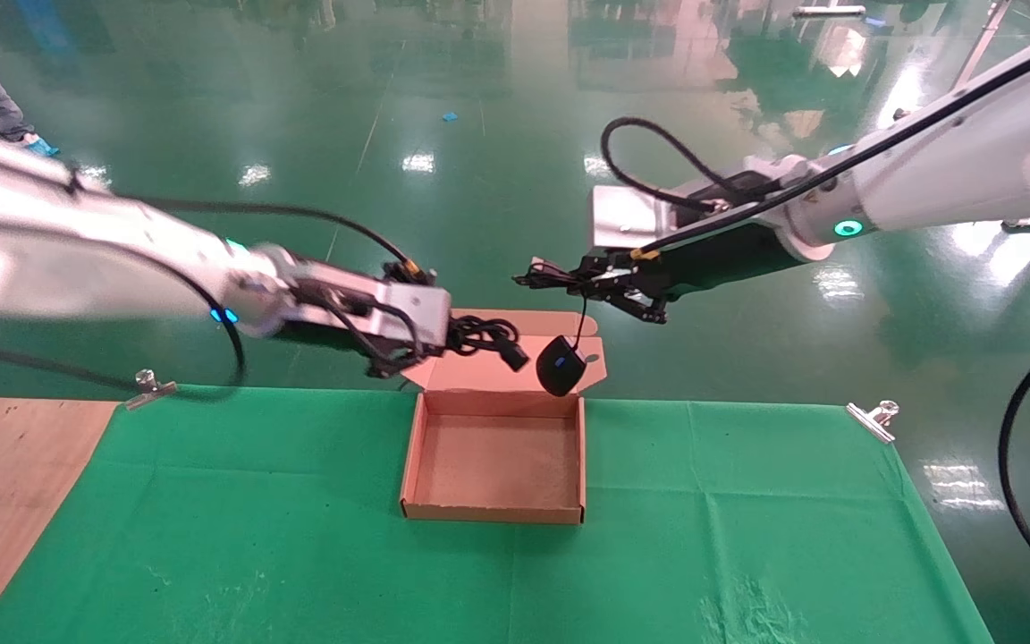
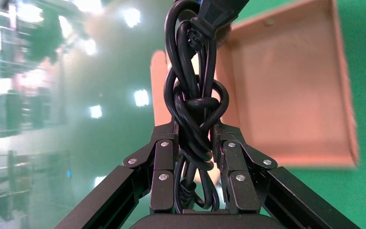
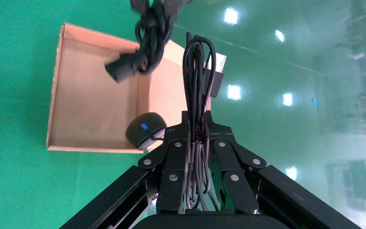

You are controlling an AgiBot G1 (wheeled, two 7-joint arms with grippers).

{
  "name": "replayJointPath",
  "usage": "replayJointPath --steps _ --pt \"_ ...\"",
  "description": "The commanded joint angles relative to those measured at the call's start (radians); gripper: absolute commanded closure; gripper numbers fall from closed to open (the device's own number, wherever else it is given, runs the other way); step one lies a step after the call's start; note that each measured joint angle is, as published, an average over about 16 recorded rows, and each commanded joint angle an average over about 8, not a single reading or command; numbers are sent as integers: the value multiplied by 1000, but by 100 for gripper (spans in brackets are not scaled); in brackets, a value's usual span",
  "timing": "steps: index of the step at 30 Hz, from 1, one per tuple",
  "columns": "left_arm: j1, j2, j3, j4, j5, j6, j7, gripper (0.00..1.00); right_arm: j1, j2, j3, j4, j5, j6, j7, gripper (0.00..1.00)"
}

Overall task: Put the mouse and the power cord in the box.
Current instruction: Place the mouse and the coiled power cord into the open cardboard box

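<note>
Holding both items in the air, you have the carrying half done and the placing half left. On your left, the left gripper [image 1: 457, 338] has its fingers [image 2: 164, 164] clamped on the knotted power cord [image 1: 488, 340], which hangs above the far left corner of the box [image 1: 494, 514], its plug end dangling just past the back wall. In the left wrist view the bundle runs straight up between the closed fingers.

In the middle, the box sits open on the green-covered bench [image 1: 211, 537] with nothing inside it, its lid flap [image 1: 524, 362] folded back behind.

On your right, the right gripper [image 1: 591, 279] is shut on the mouse's thin coiled cord [image 3: 198, 81], not on the body; the mouse [image 1: 561, 366] swings below on a short length of wire, hanging over the far right corner of the box in front of the lid flap.

By my reckoning neither item is in yet: you have to bring each over the floor of the box, lower and release.
</note>
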Motion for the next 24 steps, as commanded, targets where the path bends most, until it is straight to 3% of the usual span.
replayJointPath --steps 1,11,18,24 --pt "47 3 -22 -20 -35 -38 22 100 6 9 2 -17 6 -13 -9 100" --pt "314 15 14 -261 -111 -304 25 100 24 77 14 -58 24 -72 -54 100" --pt "430 20 158 -360 -90 -509 -7 100 33 117 16 -73 26 -94 -77 100" --pt "459 22 284 -385 -103 -591 -95 100 30 142 18 -85 28 -99 -94 100"
